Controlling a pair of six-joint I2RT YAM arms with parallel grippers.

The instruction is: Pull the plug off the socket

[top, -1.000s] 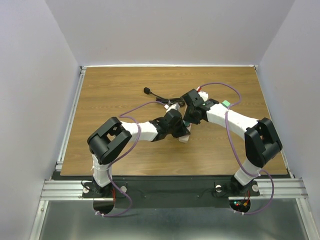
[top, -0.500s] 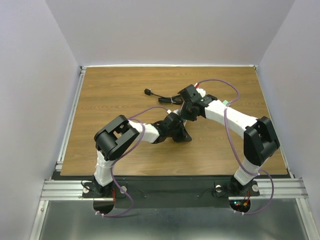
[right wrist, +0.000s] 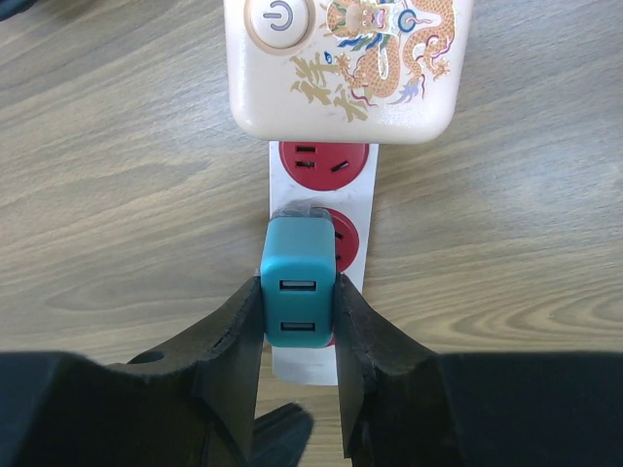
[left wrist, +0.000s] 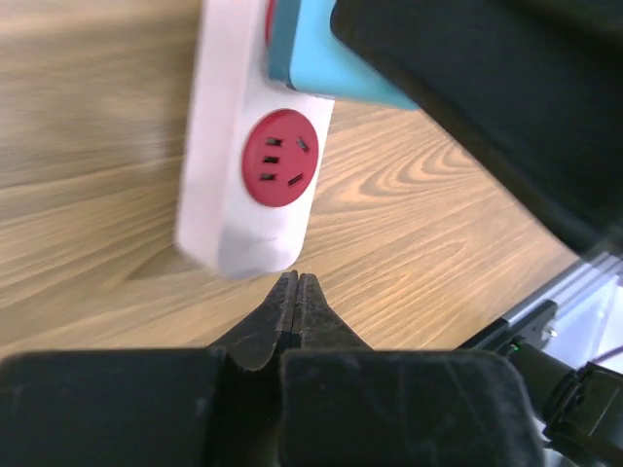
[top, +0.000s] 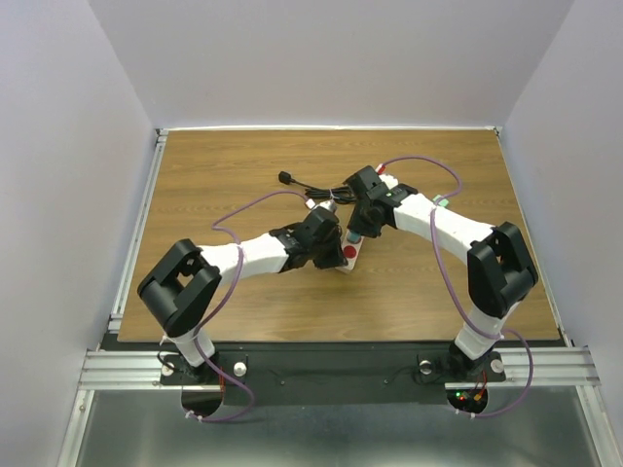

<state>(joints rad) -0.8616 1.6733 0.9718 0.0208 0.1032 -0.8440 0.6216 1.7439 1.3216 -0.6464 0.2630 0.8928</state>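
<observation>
Left claw [left wrist: 295, 292], pressed together, has backed off the power strip [left wrist: 224, 146] in the middle of the surface [top: 224, 302], so nothing's pinning it. Right claw [right wrist: 299, 292] pinches the teal plug [right wrist: 297, 258]; pulling may lift the strip.

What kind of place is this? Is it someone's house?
Probably a robot test lab, not a house. The left arm and right arm are bolted to a metal rail, plain white walls box in the wooden table, which holds a socket with a teal plug.
</observation>
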